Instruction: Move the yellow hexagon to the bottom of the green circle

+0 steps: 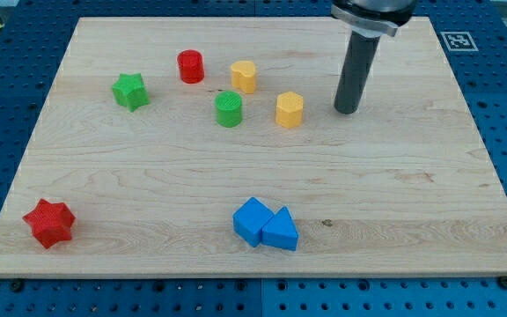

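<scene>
The dark rod stands upright at the far right of the wooden board (412, 220), my tip (347, 111) resting just right of a yellow hexagon (290, 110), not touching it and holding nothing. The green circle (229, 108) sits left of that block, with a yellow heart (244, 77) beyond it. Every block looks like ridged, matt plastic; the board shows pale grain
</scene>
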Robot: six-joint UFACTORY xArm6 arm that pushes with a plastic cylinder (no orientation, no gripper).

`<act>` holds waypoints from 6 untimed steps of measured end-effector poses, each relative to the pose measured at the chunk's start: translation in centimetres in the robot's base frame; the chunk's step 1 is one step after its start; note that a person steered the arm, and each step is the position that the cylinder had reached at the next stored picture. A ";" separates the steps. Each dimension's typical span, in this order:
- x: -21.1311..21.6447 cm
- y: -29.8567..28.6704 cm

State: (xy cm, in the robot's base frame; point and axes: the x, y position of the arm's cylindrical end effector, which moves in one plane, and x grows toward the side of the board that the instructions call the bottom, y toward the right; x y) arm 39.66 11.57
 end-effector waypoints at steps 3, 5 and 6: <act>0.0 -7.4; 2.9 -9.7; 4.2 -10.7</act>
